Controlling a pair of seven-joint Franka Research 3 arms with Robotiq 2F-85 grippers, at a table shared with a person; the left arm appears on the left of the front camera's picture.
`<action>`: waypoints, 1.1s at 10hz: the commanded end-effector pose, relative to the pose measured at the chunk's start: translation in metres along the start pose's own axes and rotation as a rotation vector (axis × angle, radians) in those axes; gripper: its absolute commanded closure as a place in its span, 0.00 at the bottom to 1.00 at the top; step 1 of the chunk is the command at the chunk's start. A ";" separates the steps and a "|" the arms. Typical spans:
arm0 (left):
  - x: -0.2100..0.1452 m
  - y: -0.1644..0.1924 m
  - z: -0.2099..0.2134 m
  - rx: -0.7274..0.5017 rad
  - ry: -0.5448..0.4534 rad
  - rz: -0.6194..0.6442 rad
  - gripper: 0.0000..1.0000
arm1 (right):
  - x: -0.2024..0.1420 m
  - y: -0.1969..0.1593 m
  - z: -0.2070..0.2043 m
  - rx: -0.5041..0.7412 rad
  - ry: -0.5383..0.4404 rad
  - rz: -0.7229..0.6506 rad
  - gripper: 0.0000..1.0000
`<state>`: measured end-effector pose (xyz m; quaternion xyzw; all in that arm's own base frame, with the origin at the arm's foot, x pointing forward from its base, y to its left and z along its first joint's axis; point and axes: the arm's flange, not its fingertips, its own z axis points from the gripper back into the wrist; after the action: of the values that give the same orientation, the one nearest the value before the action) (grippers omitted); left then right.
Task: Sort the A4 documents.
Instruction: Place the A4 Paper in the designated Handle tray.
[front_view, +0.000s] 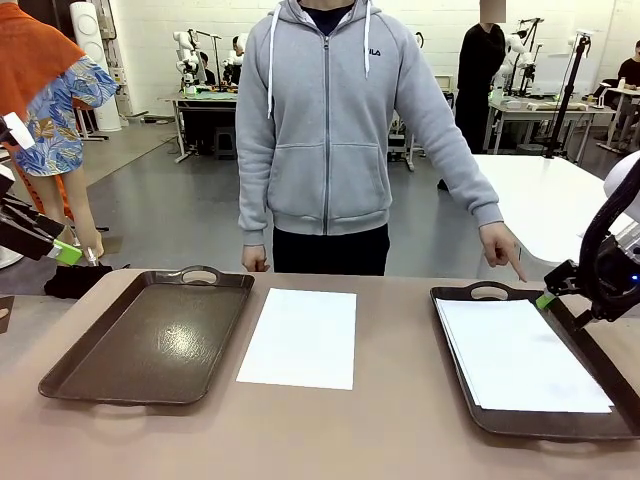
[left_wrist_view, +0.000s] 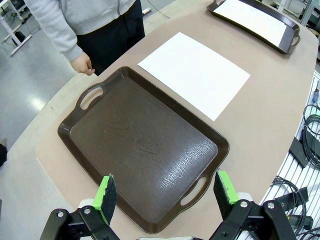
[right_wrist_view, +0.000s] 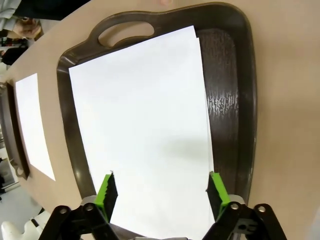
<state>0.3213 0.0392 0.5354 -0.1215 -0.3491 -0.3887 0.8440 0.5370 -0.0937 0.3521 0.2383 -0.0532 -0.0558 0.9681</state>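
A: What is cut off or hard to read here?

B: In the front view the left gripper (front_view: 62, 252) sits at the frame's edge, only a green pad and black body visible. The right gripper (front_view: 546, 297) is partly hidden behind its own black body, and its arm runs out of frame. How many sheets lie stacked below it I cannot tell; one offset edge shows.

A: And the A4 documents?

B: Plain white, blank, flat. A single sheet (left_wrist_view: 194, 73) lies on the counter (front_view: 400, 420), beyond the left gripper (left_wrist_view: 166, 192) and past the empty brown tray (left_wrist_view: 145, 150) directly under its fingers. The stacked sheets (right_wrist_view: 145, 125) lie in the right-hand tray (right_wrist_view: 235, 100), just below and ahead of the right gripper (right_wrist_view: 161, 192), slightly skewed so one sheet's edge peeks out along the side.

A: How do the grippers stand?

B: The left gripper's jaws are spread wide with nothing between them, hovering above the near handle of the empty tray. The right gripper's jaws are also parted, pads apart over the near end of the stack, clasping nothing.

A: The person?

B: One hand (front_view: 503, 246) points a finger down beside the right gripper, at the far handle of that tray; the other hand (front_view: 254, 260) hangs by the counter's far edge.
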 end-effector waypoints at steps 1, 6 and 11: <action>-0.002 0.001 -0.001 -0.009 -0.007 0.003 0.00 | -0.008 0.002 0.003 -0.038 -0.007 -0.020 0.00; -0.002 0.001 -0.001 -0.009 -0.007 0.003 0.00 | -0.001 0.002 0.004 -0.001 -0.007 -0.005 0.02; -0.002 0.001 -0.001 -0.009 -0.007 0.003 0.00 | -0.001 0.002 0.004 -0.001 -0.007 -0.005 0.02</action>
<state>0.3213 0.0392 0.5354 -0.1215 -0.3492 -0.3887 0.8440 0.5351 -0.0929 0.3568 0.2381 -0.0543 -0.0637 0.9676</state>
